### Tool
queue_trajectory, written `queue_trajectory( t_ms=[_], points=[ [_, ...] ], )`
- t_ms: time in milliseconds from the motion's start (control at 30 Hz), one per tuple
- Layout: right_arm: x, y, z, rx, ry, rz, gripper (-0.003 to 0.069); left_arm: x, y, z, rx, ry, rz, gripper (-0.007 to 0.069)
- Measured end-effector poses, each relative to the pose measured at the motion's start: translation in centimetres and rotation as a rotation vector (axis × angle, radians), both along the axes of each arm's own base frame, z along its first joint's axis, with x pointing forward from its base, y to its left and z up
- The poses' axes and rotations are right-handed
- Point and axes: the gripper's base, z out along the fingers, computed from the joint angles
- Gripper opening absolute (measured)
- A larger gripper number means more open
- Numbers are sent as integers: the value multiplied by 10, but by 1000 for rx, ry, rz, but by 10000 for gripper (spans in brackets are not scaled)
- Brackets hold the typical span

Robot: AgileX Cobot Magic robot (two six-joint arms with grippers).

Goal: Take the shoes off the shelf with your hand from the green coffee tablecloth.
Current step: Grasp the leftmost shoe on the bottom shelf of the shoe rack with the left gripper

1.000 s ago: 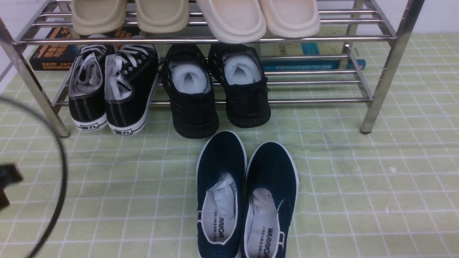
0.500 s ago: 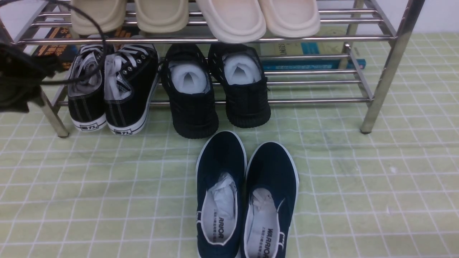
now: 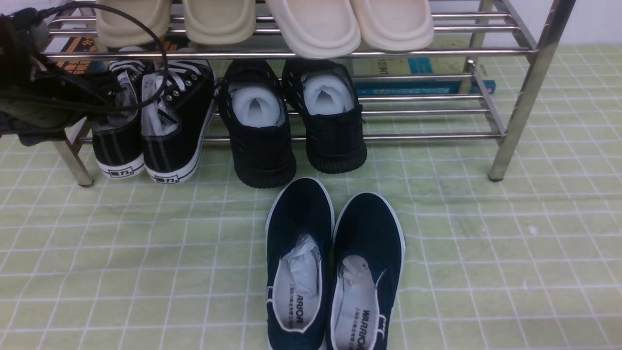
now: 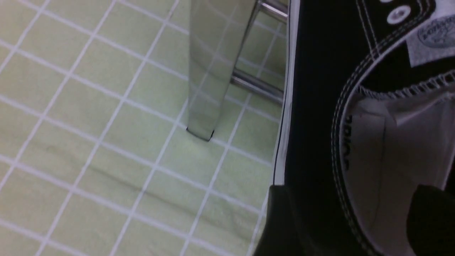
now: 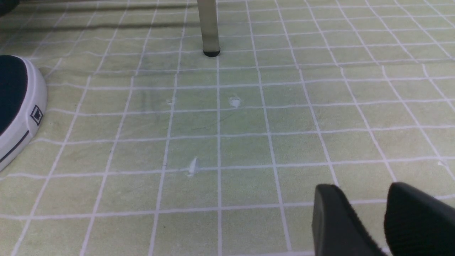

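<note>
The pair of black canvas shoes stands on the lower tier of the chrome shelf, at its left end, heels toward me. My left gripper, a bulky black hand with looping cables, is at the left shoe of the pair. In the left wrist view that gripper is open: one finger is outside the shoe's side wall, the other is over its grey lining. My right gripper hovers low over the green tablecloth, jaws a narrow gap apart and empty.
All-black knit sneakers stand next to the canvas pair. Navy slip-ons lie on the cloth in front; one toe shows in the right wrist view. Beige slippers fill the upper tier. Shelf legs stand on the cloth.
My left hand has moved in from the lower left edge to the left canvas shoe, beside the shelf's left leg. The shoes have not moved.
</note>
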Motion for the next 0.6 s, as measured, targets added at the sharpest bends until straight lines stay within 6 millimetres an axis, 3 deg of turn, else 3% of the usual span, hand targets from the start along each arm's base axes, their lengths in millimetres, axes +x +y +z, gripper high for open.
queue_trajectory(
  t_ms=[333, 500, 533, 567, 600],
  points=[
    [0, 0, 0, 0, 0, 0, 237, 18, -1, -28, -5, 17, -8, 436],
    [0, 0, 0, 0, 0, 0, 237, 22, -1, -31, -15, 0, -3, 201],
    [0, 0, 0, 0, 0, 0, 237, 22, -1, -31, -15, 0, -3, 188],
    [0, 0, 0, 0, 0, 0, 237, 21, -1, -31, -13, 2, -3, 80],
    [0, 0, 0, 0, 0, 0, 237, 21, -1, -30, -12, 4, -2, 44]
  ],
)
